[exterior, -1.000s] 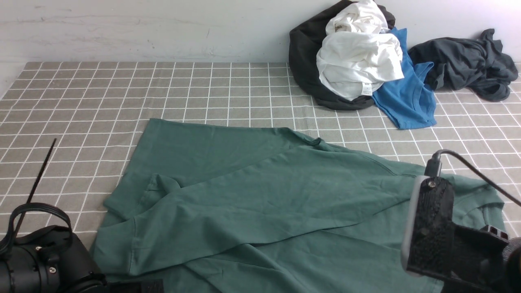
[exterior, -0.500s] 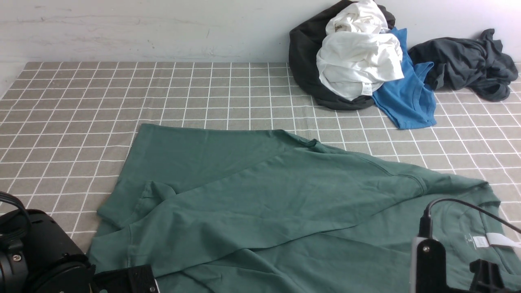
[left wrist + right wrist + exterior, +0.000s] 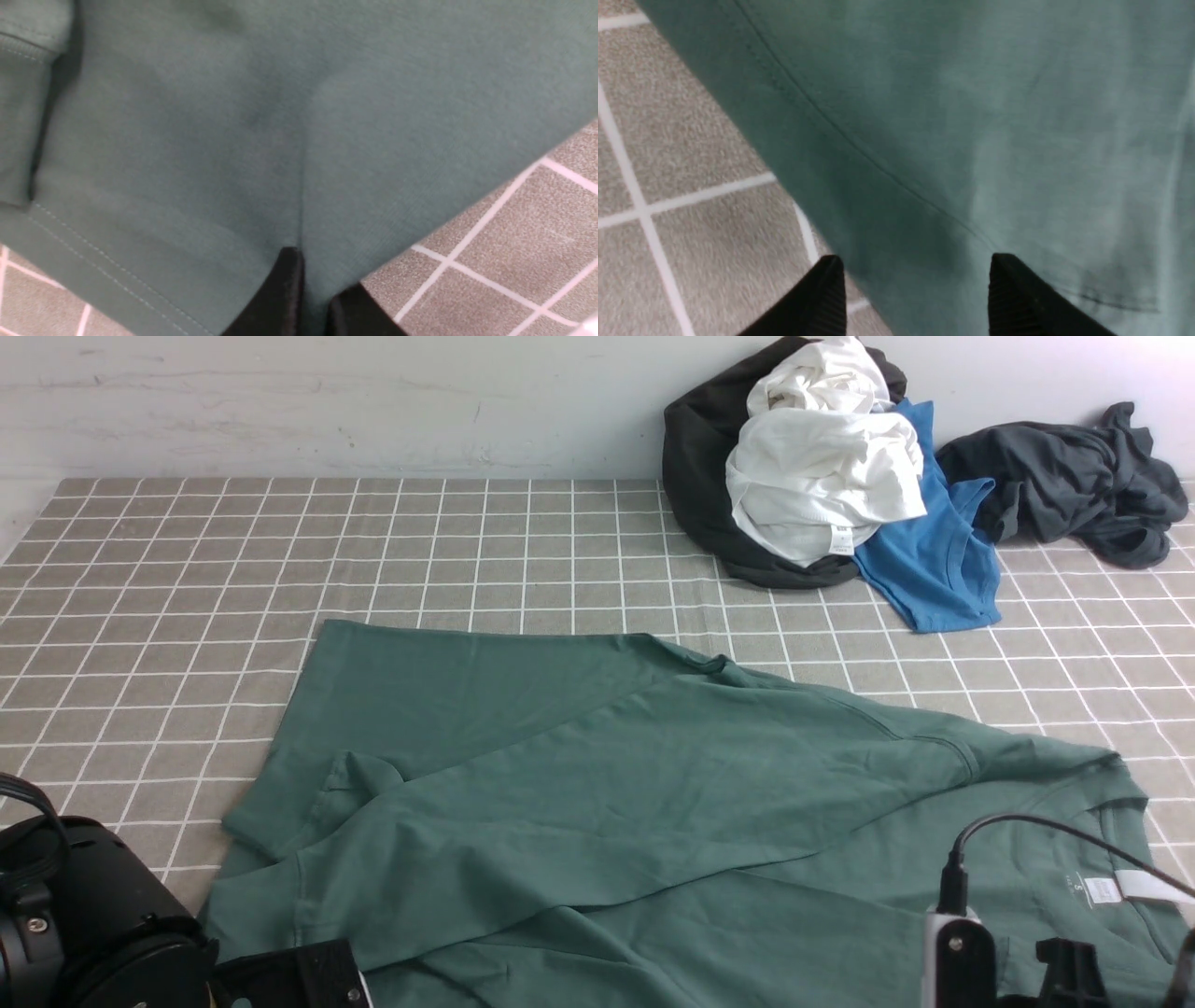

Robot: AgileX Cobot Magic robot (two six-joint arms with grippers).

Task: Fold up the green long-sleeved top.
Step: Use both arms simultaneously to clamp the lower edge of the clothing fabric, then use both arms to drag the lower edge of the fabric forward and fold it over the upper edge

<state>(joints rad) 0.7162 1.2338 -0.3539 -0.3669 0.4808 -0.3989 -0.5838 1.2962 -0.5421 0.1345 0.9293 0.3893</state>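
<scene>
The green long-sleeved top (image 3: pixel 607 784) lies spread on the checked cloth, one sleeve folded across its body toward the left. Its round neck and white label (image 3: pixel 1125 887) are at the near right. My left gripper (image 3: pixel 320 273) is shut on a fold of the top near its stitched hem, at the near left corner; its arm (image 3: pixel 84 924) shows in the front view. My right gripper (image 3: pixel 915 266) is open, its jaws wide apart just above the top's edge (image 3: pixel 952 154) by a seam. Its wrist (image 3: pixel 962 952) is low at the near right.
A pile of dark, white (image 3: pixel 822 476) and bright blue (image 3: pixel 934 560) clothes lies at the back right, with a charcoal-grey garment (image 3: pixel 1074 476) beside it. The grey checked cloth (image 3: pixel 373 541) covers the table up to the white wall.
The right arm has dropped toward the near edge. The top has slid slightly nearer. The right arm's lowering uncovered the neck and label. Little differs from half a second ago.
</scene>
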